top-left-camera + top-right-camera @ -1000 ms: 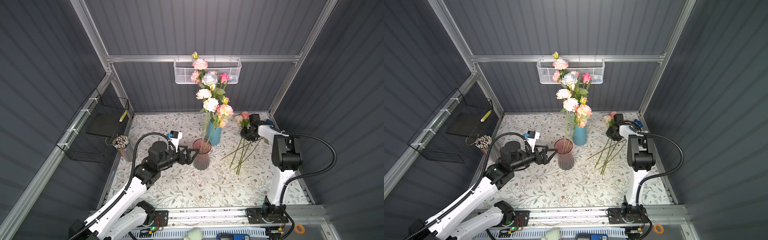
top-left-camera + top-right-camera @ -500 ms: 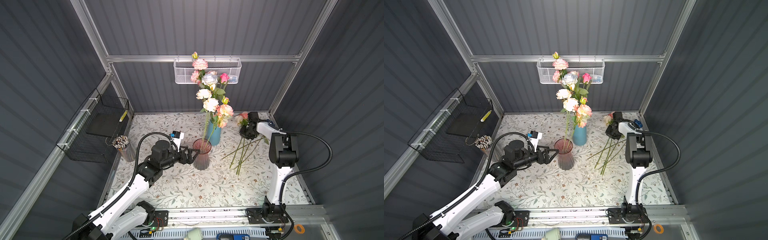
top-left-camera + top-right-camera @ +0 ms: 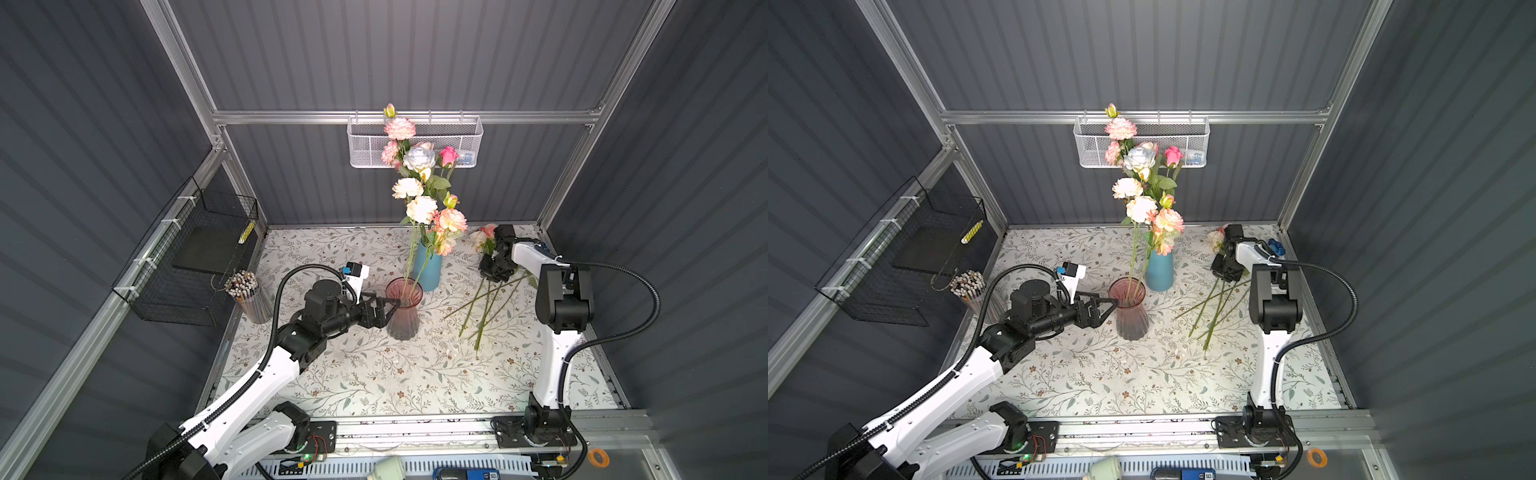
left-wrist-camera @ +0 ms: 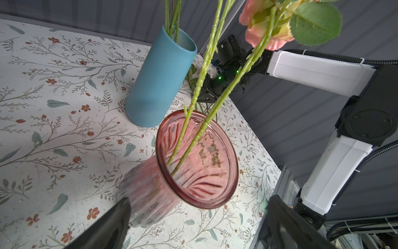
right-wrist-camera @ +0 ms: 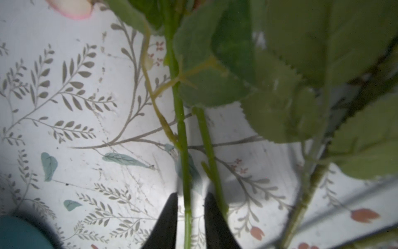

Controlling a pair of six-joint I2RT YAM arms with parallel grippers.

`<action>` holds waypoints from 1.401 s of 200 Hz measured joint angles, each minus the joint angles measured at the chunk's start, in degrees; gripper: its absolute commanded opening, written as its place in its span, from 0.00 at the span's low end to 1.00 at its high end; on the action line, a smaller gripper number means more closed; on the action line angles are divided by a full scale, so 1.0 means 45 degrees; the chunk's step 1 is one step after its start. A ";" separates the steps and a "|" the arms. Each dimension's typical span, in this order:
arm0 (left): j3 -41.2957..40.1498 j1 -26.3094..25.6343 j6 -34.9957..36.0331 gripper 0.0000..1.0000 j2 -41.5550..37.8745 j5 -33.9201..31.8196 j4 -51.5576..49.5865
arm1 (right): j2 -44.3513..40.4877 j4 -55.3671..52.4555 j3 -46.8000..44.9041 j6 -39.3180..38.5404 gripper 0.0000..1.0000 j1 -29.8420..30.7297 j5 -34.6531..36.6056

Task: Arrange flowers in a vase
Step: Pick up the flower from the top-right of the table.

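Several flowers (image 3: 486,307) (image 3: 1217,307) lie on the floral table at the right, their pink and cream blooms (image 3: 482,239) towards the back. My right gripper (image 3: 494,272) (image 3: 1227,272) is down on them. In the right wrist view its jaws (image 5: 190,196) stand narrowly apart around one green stem (image 5: 182,138), with a thin gap on each side. A pink glass vase (image 3: 401,326) (image 3: 1131,324) (image 4: 146,189) holds two stems (image 4: 193,129). My left gripper (image 3: 390,311) (image 3: 1108,311) (image 4: 199,207) is wide open beside its rim. A blue vase (image 3: 428,270) (image 4: 159,75) behind holds most blooms (image 3: 419,183).
A cup of pencils (image 3: 249,295) stands at the table's left edge below a black wire basket (image 3: 195,257) on the left wall. A white mesh basket (image 3: 415,141) hangs on the back wall behind the tall blooms. Grey walls enclose three sides.
The right gripper's jaws have narrowed around the stem and that arm has shifted slightly. The left gripper has edged a little closer to the pink vase, still open.
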 measured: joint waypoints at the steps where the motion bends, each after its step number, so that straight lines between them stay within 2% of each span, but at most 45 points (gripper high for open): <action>1: 0.0000 0.0000 0.0005 0.99 0.0000 0.0000 0.0010 | 0.0000 -0.0005 0.0000 -0.0015 0.15 0.0000 0.0010; 23: 0.0000 0.0000 0.0049 0.99 0.0015 0.0000 0.0019 | 0.0000 -0.0102 0.0000 -0.0146 0.10 0.0000 0.0005; 56: 0.0000 0.0000 0.0092 1.00 0.0015 0.0000 0.0024 | -0.0015 0.0039 -0.0058 -0.0175 0.06 0.0000 -0.0219; 81: 0.0019 0.0000 0.0087 0.99 0.0034 0.0000 0.0015 | -0.0559 0.0811 -0.0831 -0.0068 0.03 0.0000 -0.0452; 139: 0.0180 0.0000 0.0078 0.99 0.0272 0.0000 0.0024 | -0.3891 0.3861 -0.3147 0.0257 0.02 0.0262 -0.0301; 178: 0.0238 0.0000 0.0029 0.99 0.0287 -0.0194 0.0024 | -0.5425 0.5775 -0.4357 0.0243 0.02 0.0661 0.0301; 234: 0.0238 0.0000 -0.0155 0.99 0.0272 -0.0675 0.0024 | -0.7990 0.7072 -0.5979 0.0097 0.03 0.1375 0.1336; 280: 0.0243 0.0000 -0.0253 0.99 0.0170 -0.0967 0.0010 | -1.1468 0.7805 -0.7558 -0.0029 0.03 0.2225 0.2132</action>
